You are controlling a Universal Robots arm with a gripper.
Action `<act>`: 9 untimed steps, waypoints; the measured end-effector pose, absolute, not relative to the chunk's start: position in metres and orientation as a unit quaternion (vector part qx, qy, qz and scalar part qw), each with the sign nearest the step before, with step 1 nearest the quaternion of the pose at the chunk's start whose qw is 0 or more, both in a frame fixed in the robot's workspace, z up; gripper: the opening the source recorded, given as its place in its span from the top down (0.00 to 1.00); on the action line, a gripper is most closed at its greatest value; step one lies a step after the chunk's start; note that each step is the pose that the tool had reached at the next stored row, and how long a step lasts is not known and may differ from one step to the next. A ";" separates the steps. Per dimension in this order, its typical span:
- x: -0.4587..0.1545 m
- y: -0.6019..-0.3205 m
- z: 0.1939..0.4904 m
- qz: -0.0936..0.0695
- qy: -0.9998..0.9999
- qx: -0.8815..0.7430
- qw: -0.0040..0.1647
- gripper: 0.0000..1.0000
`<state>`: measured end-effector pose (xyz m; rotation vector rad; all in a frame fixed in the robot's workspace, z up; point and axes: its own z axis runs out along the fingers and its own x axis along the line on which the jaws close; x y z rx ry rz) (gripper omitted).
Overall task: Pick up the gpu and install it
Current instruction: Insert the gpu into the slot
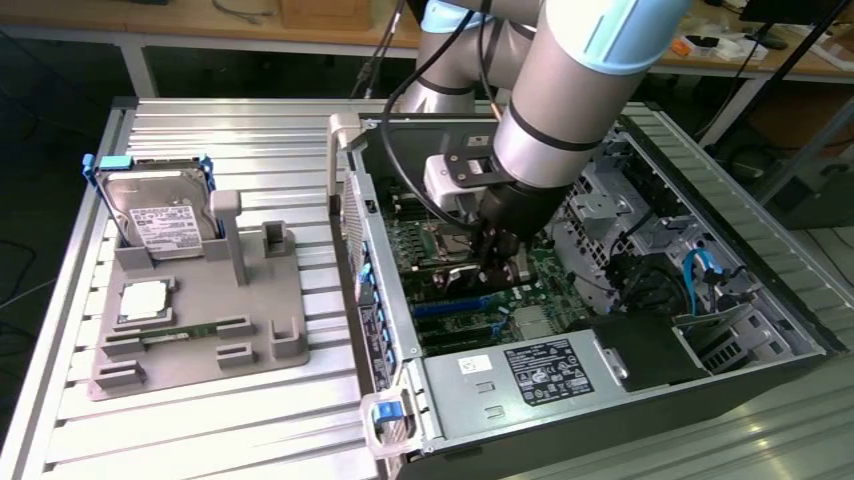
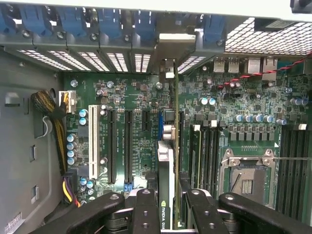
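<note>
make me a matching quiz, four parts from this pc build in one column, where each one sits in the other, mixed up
1 gpu
2 hard drive
3 memory stick
4 power supply

a green, on the base of the grey holder
b standing on edge in the grey holder
c held by the gripper, over the motherboard
d fixed inside the case

Pairs: 1-c, 2-b, 3-a, 4-d

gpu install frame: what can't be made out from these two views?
Wrist view: slot under the gpu, covered by the card itself seen edge-on; seating unclear.
Wrist view: gpu's near end, cut off by the picture edge between the fingers.
Exterior view: gpu's lower edge, hidden behind the gripper and arm.
Exterior view: hard drive label text, too small.
</note>
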<state>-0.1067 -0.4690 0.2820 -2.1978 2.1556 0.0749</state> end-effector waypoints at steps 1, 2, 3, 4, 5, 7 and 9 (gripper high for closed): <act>-0.107 -0.469 0.282 0.024 0.700 -0.713 0.031 0.73; -0.108 -0.470 0.282 0.025 0.700 -0.713 0.031 0.73; -0.108 -0.471 0.282 0.025 0.700 -0.713 0.031 0.73; -0.108 -0.471 0.282 0.025 0.700 -0.713 0.031 0.73; -0.108 -0.471 0.282 0.025 0.700 -0.713 0.031 0.73; -0.108 -0.471 0.281 0.025 0.700 -0.713 0.032 0.73; -0.108 -0.471 0.280 0.025 0.700 -0.713 0.031 0.73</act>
